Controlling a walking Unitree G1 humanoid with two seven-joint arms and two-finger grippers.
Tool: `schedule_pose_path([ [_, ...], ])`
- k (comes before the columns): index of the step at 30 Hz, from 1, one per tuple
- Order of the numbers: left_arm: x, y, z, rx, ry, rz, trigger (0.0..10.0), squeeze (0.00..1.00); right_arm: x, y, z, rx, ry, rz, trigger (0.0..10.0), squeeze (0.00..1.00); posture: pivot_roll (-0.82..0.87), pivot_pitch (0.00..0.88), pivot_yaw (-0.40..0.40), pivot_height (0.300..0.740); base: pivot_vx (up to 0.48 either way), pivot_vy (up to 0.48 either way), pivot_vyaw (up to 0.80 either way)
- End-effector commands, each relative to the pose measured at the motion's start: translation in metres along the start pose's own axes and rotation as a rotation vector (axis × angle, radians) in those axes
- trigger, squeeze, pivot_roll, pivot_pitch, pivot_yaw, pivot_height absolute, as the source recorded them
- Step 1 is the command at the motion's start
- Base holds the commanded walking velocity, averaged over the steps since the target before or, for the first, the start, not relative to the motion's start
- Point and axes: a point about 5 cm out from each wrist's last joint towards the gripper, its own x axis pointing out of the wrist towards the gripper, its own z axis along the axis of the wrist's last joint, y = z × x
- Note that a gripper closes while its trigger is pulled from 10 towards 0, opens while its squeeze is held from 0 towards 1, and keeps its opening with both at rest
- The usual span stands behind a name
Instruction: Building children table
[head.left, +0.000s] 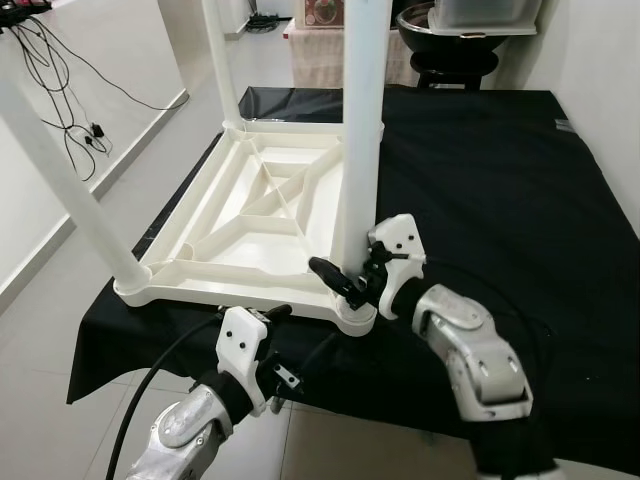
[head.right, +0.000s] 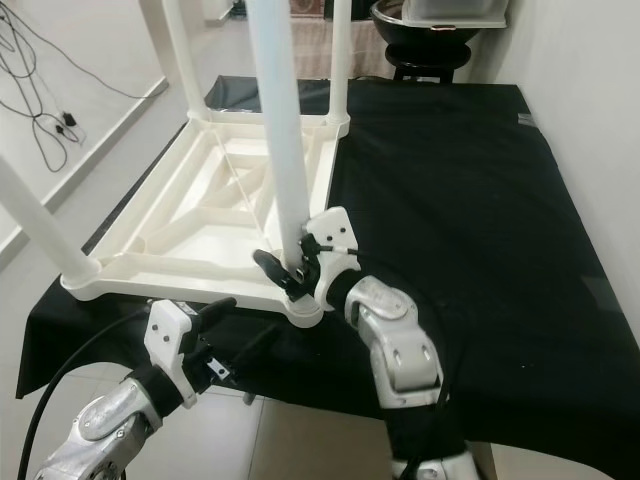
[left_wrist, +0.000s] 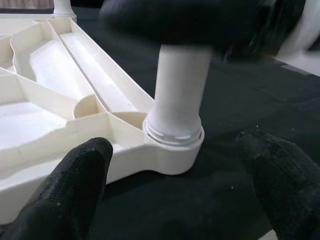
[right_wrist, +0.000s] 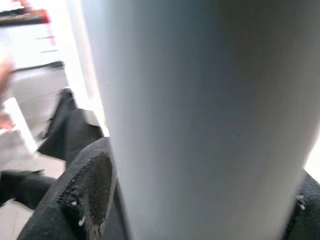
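Right gripper (head.left: 345, 282) is closed around the near-right table leg (head.left: 360, 130), its black fingers (right_wrist: 85, 195) pressed on either side of the white tube low down, just above the corner socket (left_wrist: 172, 150). That leg stands upright in its socket on the upturned children's tabletop (head.left: 250, 215), which lies ribbed underside up on the black-covered worktop (head.left: 500, 190), with its near edge close to the worktop's front edge. Threads show at the foot of the leg where it enters the socket, so it looks not fully seated.

Left gripper (head.left: 262, 322) hovers just in front of the tabletop's near edge, fingers (left_wrist: 75, 180) spread wide and holding nothing, aimed at the same corner. Other legs are in place: the near-left leg (head.left: 65, 180) leans outward, and a far leg (head.left: 222, 60) rises at the back corner.

Judging by this, the step in hand is screwing or pressing home the near-right leg. The next move calls for turning the leg about its own axis while keeping it upright, and the left gripper could usefully brace the corner so the light tabletop does not spin or slide off the worktop.
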Motion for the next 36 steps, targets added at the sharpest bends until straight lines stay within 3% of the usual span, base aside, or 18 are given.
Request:
schedule_pose_path([
  [1, -0.001, 0.0, -0.004, -0.012, 0.015, 0.006, 10.0, 0.0, 0.006, 0.001, -0.003, 0.017, -0.022, 0.1, 10.0, 0.0, 0.03, 0.151, 0.03, 0.74, 0.0, 0.0, 0.0],
  [8, -0.002, -0.001, -0.004, -0.013, 0.015, 0.007, 10.0, 0.0, 0.006, -0.013, 0.0, 0.052, -0.03, 0.187, 10.0, 0.0, 0.04, 0.154, 0.027, 0.74, 0.0, 0.0, 0.0],
  [9, -0.003, -0.001, -0.004, -0.013, 0.016, 0.007, 10.0, 0.0, 0.006, -0.015, 0.001, 0.068, -0.035, 0.223, 5.9, 0.0, 0.04, 0.156, 0.031, 0.74, 0.0, 0.0, 0.0],
  [11, -0.003, -0.002, -0.004, -0.013, 0.017, 0.007, 10.0, 0.0, 0.006, -0.017, 0.002, 0.079, -0.039, 0.252, 5.9, 0.0, 0.04, 0.156, 0.031, 0.74, 0.0, 0.0, 0.0],
  [12, -0.003, -0.002, -0.004, -0.014, 0.017, 0.005, 10.0, 0.0, 0.006, -0.019, 0.003, 0.092, -0.043, 0.272, 0.0, 0.0, 0.04, 0.157, 0.03, 0.74, 0.0, 0.0, 0.0],
  [21, -0.003, -0.002, -0.003, -0.017, 0.019, 0.003, 10.0, 0.0, 0.0, -0.029, -0.002, 0.094, -0.045, 0.293, 0.0, 0.0, 0.04, 0.164, 0.033, 0.74, 0.0, 0.0, 0.0],
  [28, -0.003, -0.002, -0.003, -0.024, 0.019, -0.002, 10.0, 0.0, -0.016, -0.039, -0.008, 0.037, 0.008, 0.123, 0.0, 0.0, 0.02, 0.169, 0.038, 0.74, 0.0, 0.0, 0.0],
  [30, -0.004, 0.0, -0.003, -0.021, 0.021, -0.001, 10.0, 0.0, -0.021, -0.036, -0.021, 0.088, 0.063, -0.17, 0.0, 0.0, 0.02, 0.169, 0.039, 0.74, 0.0, 0.0, 0.0],
  [31, -0.004, 0.0, -0.003, -0.021, 0.021, -0.001, 10.0, 0.0, -0.021, -0.036, -0.021, 0.088, 0.063, -0.17, 0.0, 0.0, 0.02, 0.169, 0.039, 0.74, 0.0, 0.0, 0.0],
  [32, -0.005, 0.002, -0.002, -0.021, 0.021, 0.0, 10.0, 0.0, -0.021, -0.029, -0.032, 0.126, 0.092, -0.394, 0.0, 0.0, 0.01, 0.175, 0.045, 0.74, 0.0, 0.0, 0.0],
  [33, -0.005, 0.002, -0.002, -0.021, 0.021, 0.0, 10.0, 0.0, -0.021, -0.029, -0.032, 0.126, 0.092, -0.394, 0.0, 0.0, 0.01, 0.175, 0.045, 0.74, 0.0, 0.0, 0.0],
  [34, -0.005, 0.003, -0.002, -0.02, 0.021, 0.002, 10.0, 0.0, -0.026, -0.016, -0.046, 0.169, 0.153, -0.63, 0.0, 0.0, 0.01, 0.175, 0.045, 0.74, 0.0, 0.0, 0.0],
  [36, -0.005, 0.004, -0.002, -0.024, 0.021, -0.001, 10.0, 0.0, -0.019, 0.021, -0.06, 0.12, 0.246, -0.634, 0.0, 0.0, 0.01, 0.17, 0.042, 0.74, 0.0, 0.0, 0.0],
])
